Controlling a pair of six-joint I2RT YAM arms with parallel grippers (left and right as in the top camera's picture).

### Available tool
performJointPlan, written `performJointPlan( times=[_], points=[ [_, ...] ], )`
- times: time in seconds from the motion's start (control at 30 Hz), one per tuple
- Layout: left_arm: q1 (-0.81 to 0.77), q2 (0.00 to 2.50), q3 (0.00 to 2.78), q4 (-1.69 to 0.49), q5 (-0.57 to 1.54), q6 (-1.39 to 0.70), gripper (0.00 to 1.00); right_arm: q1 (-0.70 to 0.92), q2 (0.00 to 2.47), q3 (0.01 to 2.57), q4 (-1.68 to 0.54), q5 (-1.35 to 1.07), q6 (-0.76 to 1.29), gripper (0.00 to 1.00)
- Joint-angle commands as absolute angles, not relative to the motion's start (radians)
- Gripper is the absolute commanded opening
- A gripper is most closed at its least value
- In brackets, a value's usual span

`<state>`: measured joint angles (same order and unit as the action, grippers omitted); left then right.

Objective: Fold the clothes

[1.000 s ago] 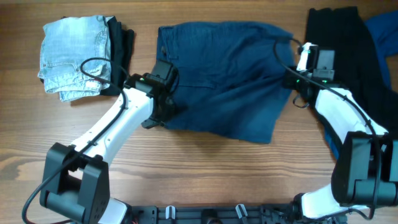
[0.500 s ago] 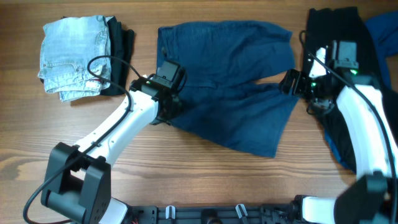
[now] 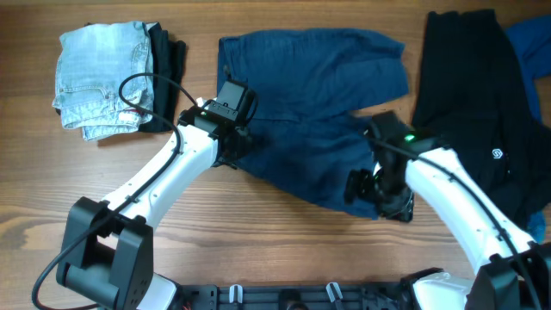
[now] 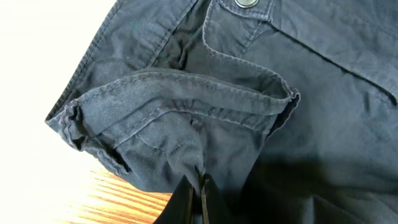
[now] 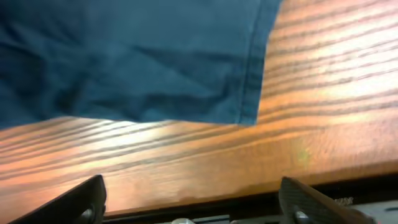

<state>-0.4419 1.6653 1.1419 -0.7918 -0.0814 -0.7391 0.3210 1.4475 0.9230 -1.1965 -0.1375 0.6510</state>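
Lying spread over the middle of the wooden table (image 3: pixel 275 250): the dark navy shorts (image 3: pixel 318 95), waistband toward the left, legs reaching right, the nearer leg slanting down to a hem corner (image 3: pixel 368 211) close to the front edge. Gripping the cloth at its left, waistband side with the left gripper (image 3: pixel 237 151); showing, in the left wrist view, both dark fingertips (image 4: pixel 185 202) pressing together on a raised ridge of navy fabric, clenched on the shorts with only cloth between them; bunching the waistband into a loose loop just above the pinch; catching a metal button (image 4: pixel 247 3) at the very top of that view and bare wood at the lower left. Hanging over the nearer hem corner: the right gripper (image 3: pixel 379 191); spreading its fingers (image 5: pixel 308 200) wide in the right wrist view, released and grasping nothing; showing there the stitched hem lying flat on the wood, above the fingers and apart from them; staying clear of the table. Resting at the far left: a folded pale denim garment (image 3: pixel 99 77), touching a black garment (image 3: pixel 172 56) on its right side. Lying along the right edge: a second black garment (image 3: pixel 469 86) bearing a small white logo (image 3: pixel 497 155), with blue cloth (image 3: pixel 532 39) peeking out beside it at the top right corner.
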Motion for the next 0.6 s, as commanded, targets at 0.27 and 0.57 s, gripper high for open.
performJointPlan(
  times=[0.27, 0.57],
  points=[
    [-0.437, 1.670, 1.137, -0.788, -0.106, -0.748, 0.04, 0.383, 1.434, 0.675, -0.839, 0.009, 1.036, 0.84],
    [-0.437, 1.670, 1.137, -0.788, -0.106, -0.748, 0.04, 0.383, 1.434, 0.630, -0.707, 0.015, 1.102, 0.55]
  ],
)
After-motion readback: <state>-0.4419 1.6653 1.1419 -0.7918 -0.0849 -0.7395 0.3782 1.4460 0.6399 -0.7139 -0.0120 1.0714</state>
